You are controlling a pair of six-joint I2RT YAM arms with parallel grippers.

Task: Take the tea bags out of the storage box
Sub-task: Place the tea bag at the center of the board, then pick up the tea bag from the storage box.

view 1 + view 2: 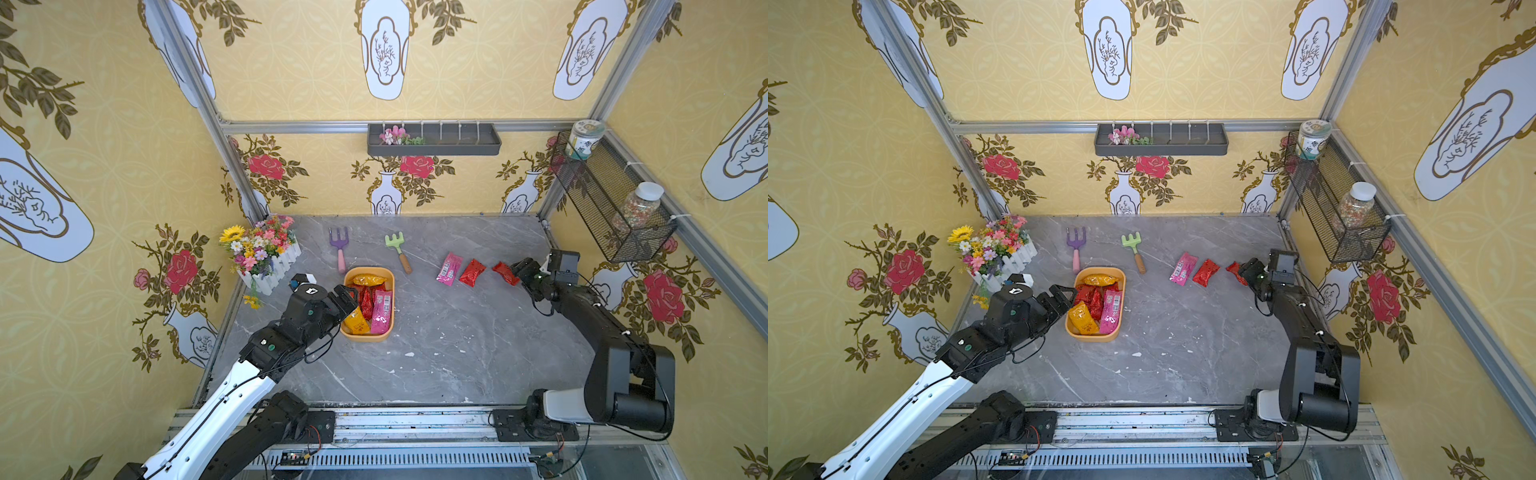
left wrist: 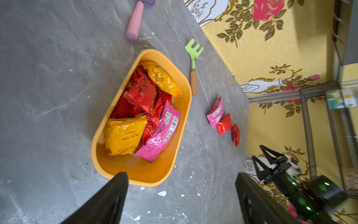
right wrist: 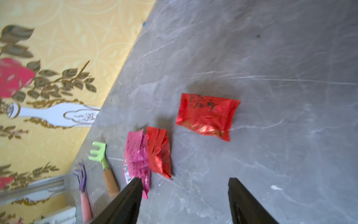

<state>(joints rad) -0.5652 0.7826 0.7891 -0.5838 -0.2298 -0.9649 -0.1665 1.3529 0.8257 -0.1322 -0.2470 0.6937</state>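
Left tool (image 1: pixel 351 300) covers one wall of the storage box (image 1: pixel 368 336).

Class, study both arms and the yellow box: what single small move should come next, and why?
Probably lower the left gripper onto the golden sachet nearest it in the storage box, then close. Its fingers stand open at the box's rim, several tea bags lie inside, and the right gripper is open and empty beside three sachets already out.

both top views look down from high over the storage box (image 1: pixel 366 336). the left wrist view shares it, close up.
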